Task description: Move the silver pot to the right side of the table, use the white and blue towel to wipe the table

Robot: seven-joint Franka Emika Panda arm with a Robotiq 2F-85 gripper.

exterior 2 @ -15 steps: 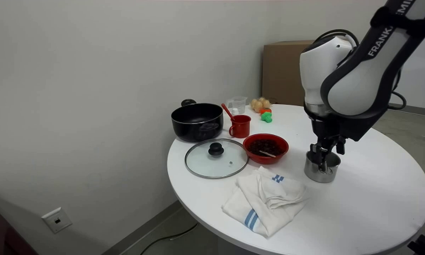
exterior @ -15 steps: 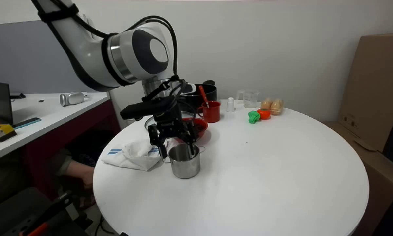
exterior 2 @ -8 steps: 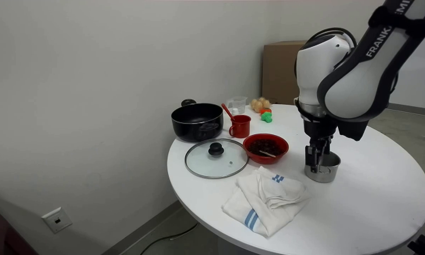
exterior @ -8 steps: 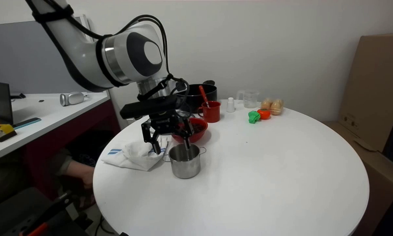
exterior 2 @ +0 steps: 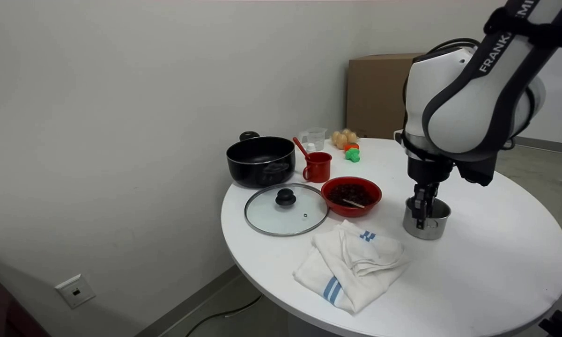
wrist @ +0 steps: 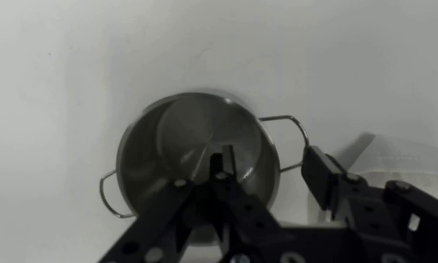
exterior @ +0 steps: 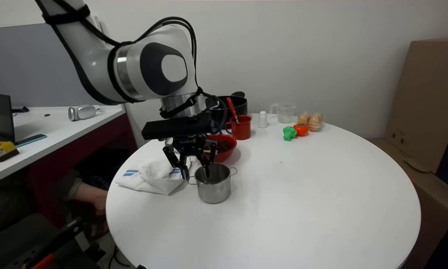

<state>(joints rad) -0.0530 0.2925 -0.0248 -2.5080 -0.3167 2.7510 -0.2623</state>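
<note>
Apparently at the first step, taking the silver pot, with wiping not yet begun. Found upright on the white table in an exterior view, at nine o'clock from the middle, with the crumpled white and blue towel near, farther toward nine. Poised there with the gripper half closed, still closing, and holding nothing; in the wrist view, with one finger outside by the three o'clock handle and one over the hollow. Hard to judge fingertip depth from here. Next, most likely: lower, close across that side, lift and carry to the table's right before going for the towel.
</note>
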